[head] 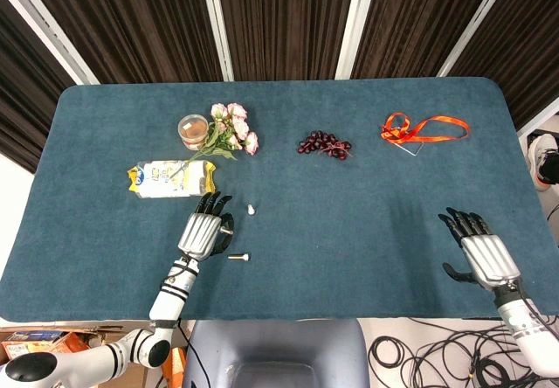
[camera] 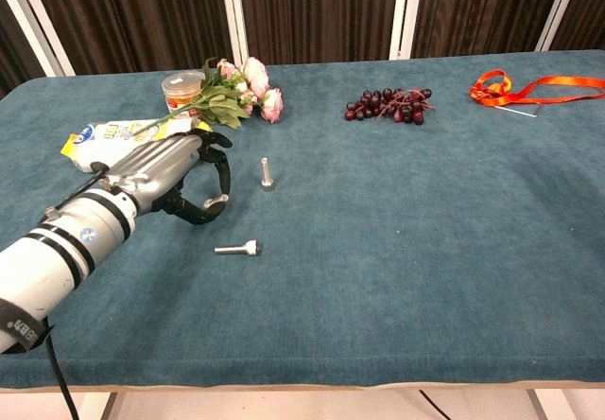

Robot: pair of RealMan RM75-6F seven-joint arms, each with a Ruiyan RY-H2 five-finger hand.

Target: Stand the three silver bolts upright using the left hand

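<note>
My left hand (camera: pixel 168 176) hovers a little above the blue cloth at the front left, and a silver bolt (camera: pixel 220 200) is pinched between its thumb and a finger. In the head view the left hand (head: pixel 201 231) hides that bolt. A second silver bolt (camera: pixel 267 174) stands upright just right of the hand; from above this upright bolt (head: pixel 251 209) shows as a small pale dot. The third bolt (camera: pixel 238 247) lies flat nearer the front edge, and this lying bolt (head: pixel 238 256) is just below the hand. My right hand (head: pixel 480 250) hovers open at the front right, far from the bolts.
A snack packet (camera: pixel 128 143) lies just behind the left hand. Pink flowers (camera: pixel 241 89) and a small lidded cup (camera: pixel 181 89) sit further back. Dark grapes (head: pixel 323 143) lie mid-table and an orange ribbon (head: pixel 424 128) at the back right.
</note>
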